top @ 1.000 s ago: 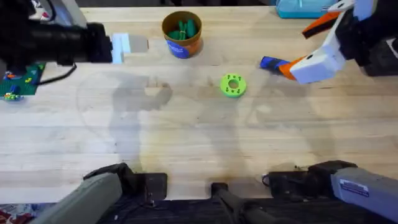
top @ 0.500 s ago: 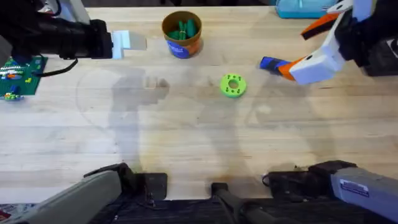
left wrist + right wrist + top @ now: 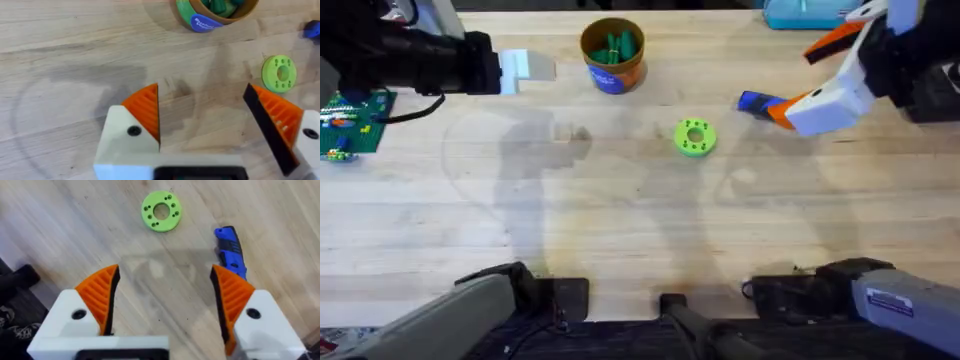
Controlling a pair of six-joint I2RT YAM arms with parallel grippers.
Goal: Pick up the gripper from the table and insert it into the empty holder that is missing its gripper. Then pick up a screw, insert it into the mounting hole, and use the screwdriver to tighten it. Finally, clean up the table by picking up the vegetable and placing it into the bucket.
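Grippers spread apart above the worktop, both empty.
Bucket (image 3: 612, 54) sits near the far edge; screwdriver (image 3: 757, 102) lies just beside the right gripper (image 3: 163, 302), left gripper (image 3: 202, 125) toward the far-left corner.

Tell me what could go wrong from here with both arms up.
Right gripper hangs open just beside the blue screwdriver; a descent slightly off could knock it into rolling. Left gripper, also open, is near the bucket holding green pieces; a sideways sweep might tip it.
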